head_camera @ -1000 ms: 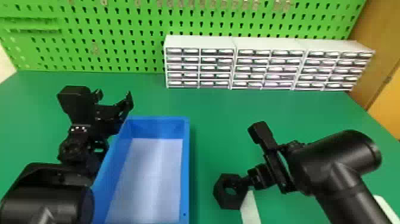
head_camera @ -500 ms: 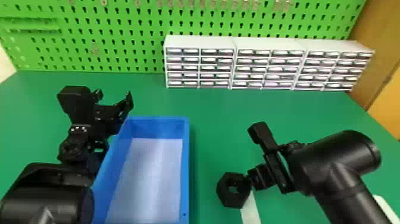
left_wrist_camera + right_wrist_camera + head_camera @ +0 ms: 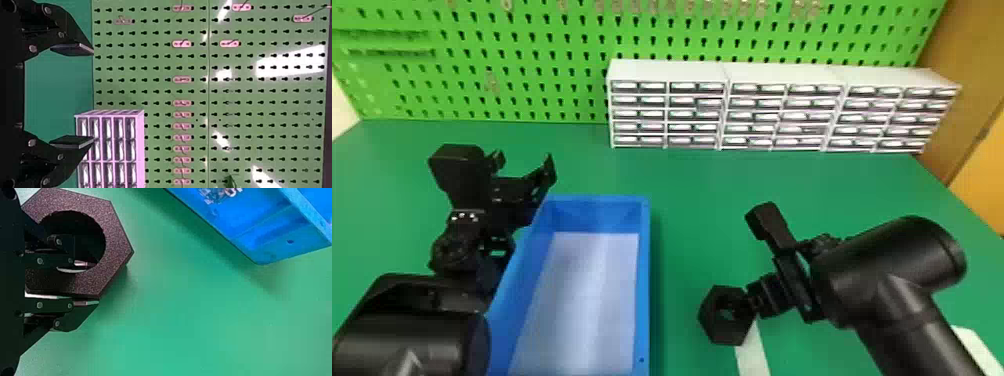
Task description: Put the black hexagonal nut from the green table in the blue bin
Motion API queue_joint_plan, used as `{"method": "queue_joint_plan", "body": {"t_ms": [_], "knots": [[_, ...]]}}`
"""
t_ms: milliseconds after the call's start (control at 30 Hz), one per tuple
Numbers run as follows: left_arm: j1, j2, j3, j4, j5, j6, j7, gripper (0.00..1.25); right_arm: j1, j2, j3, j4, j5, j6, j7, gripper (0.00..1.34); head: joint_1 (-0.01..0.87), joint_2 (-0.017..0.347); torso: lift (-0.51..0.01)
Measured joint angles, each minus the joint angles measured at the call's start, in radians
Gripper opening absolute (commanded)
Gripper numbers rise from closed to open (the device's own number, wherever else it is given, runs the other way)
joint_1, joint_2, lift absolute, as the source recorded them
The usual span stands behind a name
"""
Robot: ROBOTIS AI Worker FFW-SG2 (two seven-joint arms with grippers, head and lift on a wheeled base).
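Closer | right wrist: finger [image 3: 49, 261] inside nut [image 3: 117, 246] | head: left gripper [image 3: 524, 163] near bin [image 3: 644, 280]

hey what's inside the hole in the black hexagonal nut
One jaw of the right gripper is inside the black hexagonal nut; the other lies along its outer side. What the inner jaw covers in the hole is hidden.
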Motion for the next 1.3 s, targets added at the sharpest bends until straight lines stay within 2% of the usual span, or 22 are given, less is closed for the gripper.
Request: {"method": "queue_joint_plan", "body": {"t_ms": [167,767,1300], "knots": [[0.000,0.000,0.000,0.000,0.000,0.001,0.000,0.79,-0.004,0.003,0.016,0.000,0.077,-0.005,0.042,0.28,0.691,0.009,-0.097],[0.000,0.000,0.000,0.000,0.000,0.002,0.000,0.79,-0.002,0.003,0.004,-0.002,0.099,-0.021,0.044,0.28,0.691,0.009,-0.097],[0.000,0.000,0.000,0.000,0.000,0.002,0.000,0.79,0.011,0.015,-0.120,-0.011,0.186,-0.112,0.079,0.28,0.691,0.009,-0.097]]}}
